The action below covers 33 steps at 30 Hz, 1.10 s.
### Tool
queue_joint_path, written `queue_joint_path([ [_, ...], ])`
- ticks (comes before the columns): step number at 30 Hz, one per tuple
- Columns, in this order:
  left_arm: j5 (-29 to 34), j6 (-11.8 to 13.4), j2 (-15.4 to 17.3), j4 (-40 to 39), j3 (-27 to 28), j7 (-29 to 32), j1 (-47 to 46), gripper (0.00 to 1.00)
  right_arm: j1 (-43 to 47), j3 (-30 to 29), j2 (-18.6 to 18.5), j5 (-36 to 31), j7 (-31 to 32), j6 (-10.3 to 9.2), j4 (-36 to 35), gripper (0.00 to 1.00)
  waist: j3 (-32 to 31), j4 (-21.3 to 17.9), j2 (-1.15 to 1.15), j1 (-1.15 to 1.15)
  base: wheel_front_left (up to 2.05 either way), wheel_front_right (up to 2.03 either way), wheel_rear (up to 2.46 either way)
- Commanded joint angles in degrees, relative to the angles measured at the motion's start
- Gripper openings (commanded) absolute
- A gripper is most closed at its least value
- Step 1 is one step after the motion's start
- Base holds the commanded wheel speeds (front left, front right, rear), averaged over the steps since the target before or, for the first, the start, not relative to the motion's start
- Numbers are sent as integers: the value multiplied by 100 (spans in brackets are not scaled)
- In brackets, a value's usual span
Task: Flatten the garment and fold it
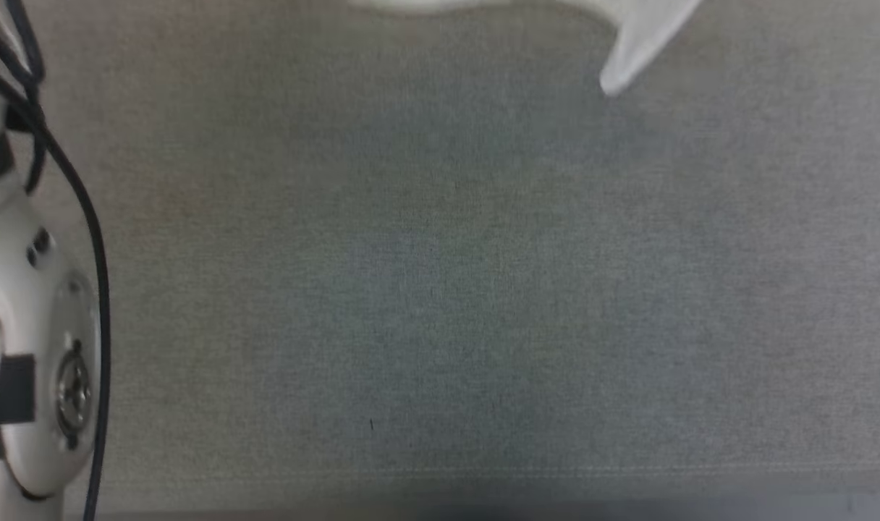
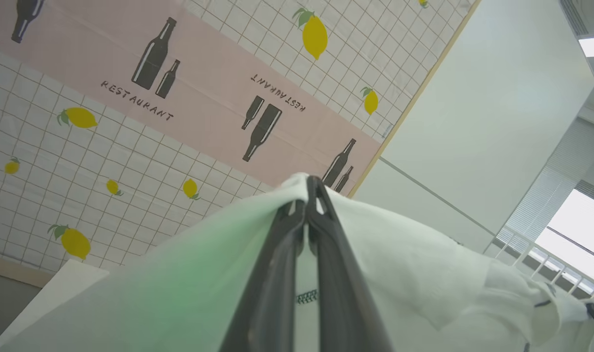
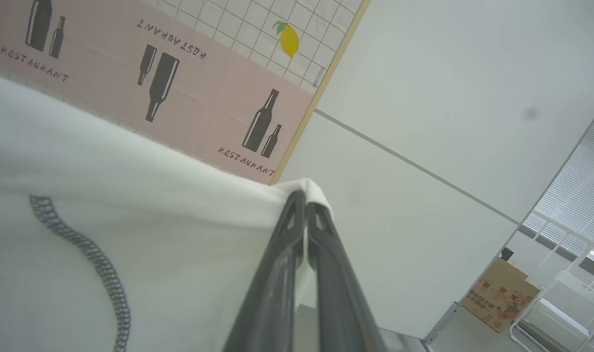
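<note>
Left claw (image 2: pixel 310 205): my two fingers are pressed together, pinching a fold of the white T-shirt (image 2: pixel 399 254) right at the tips, dead centre of the left wrist view.
Right claw (image 3: pixel 304 208): same deal, fingers squeezed tight on an edge of the T-shirt (image 3: pixel 131 195), centre of the right wrist view.
T-shirt, left wrist view: drapes down off the pinch to both sides and covers most of the lower half of the frame. A short bit of dark zigzag stitching (image 2: pixel 307 297) peeks between my fingers near the bottom.
T-shirt, right wrist view: spreads from the pinch out to the left edge, with a long curve of the zigzag stitching (image 3: pixel 99 266) at the lower left.
T-shirt, head view: just a pale, blurry corner (image 1: pixel 642 51) poking down from the top edge, upper right.
Tabletop (image 1: pixel 440 289): grey woven cloth cover, with a seam line running along near the bottom of the head view.
My left forearm (image 1: pixel 42 362): pale, at the left edge of the head view, with black cables (image 1: pixel 96 246) looping over it.
Background: wall cloth (image 2: pixel 131 146) with lemons, bottles and "RESTAURANT" at the upper left in both wrist views, plain white wall (image 3: pixel 448 98) to its right, and a cardboard box (image 3: pixel 502 296) at the lower right of the right wrist view.
</note>
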Motion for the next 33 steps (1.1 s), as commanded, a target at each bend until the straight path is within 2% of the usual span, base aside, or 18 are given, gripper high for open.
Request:
queue_joint_path([
  [1, 66, 21, -5, 70, 74, -207, -306, 0, -283, -141, 63, -189, -281, -12, 95, 0, 788, -67, 0, -1, 0, 0, 0],
  [6, 124, -25, -104, 268, 198, -806, -950, 0, -1008, -605, 303, -637, -1275, -12, 377, 0, 1164, -90, 0, -1, 0, 0, 0],
  [8, 84, -123, -141, 311, 231, -977, -1106, 0, -1224, -797, 414, -742, -1600, -12, 529, 0, 1257, -100, 0, -1, 0, 0, 0],
  [15, 32, -472, -157, 560, 110, -1101, -905, 0, -1299, -1035, 526, -742, -2125, -12, 1072, 0, 1434, -66, 0, -1, 0, 0, 0],
  [19, 129, -703, -62, 819, -122, -998, -362, 0, -821, -895, 528, -459, -2304, -12, 1464, 0, 1345, -30, 0, -1, 0, 0, 0],
  [25, 430, -1126, 350, 912, -580, -730, 819, 0, 271, -281, 424, 332, -2261, -12, 1804, 0, 882, 43, 0, -1, 0, 0, 0],
  [28, 604, -1282, 599, 728, -863, -542, 1623, 0, 1062, -22, 353, 865, -2007, -12, 1635, 0, 517, 85, 0, -1, 0, 0, 0],
  [33, 263, -1367, 645, 98, -1051, -36, 3112, 0, 2690, 156, 131, 1564, -1088, -12, 739, 0, -136, 148, 0, -1, 0, 0, 0],
])
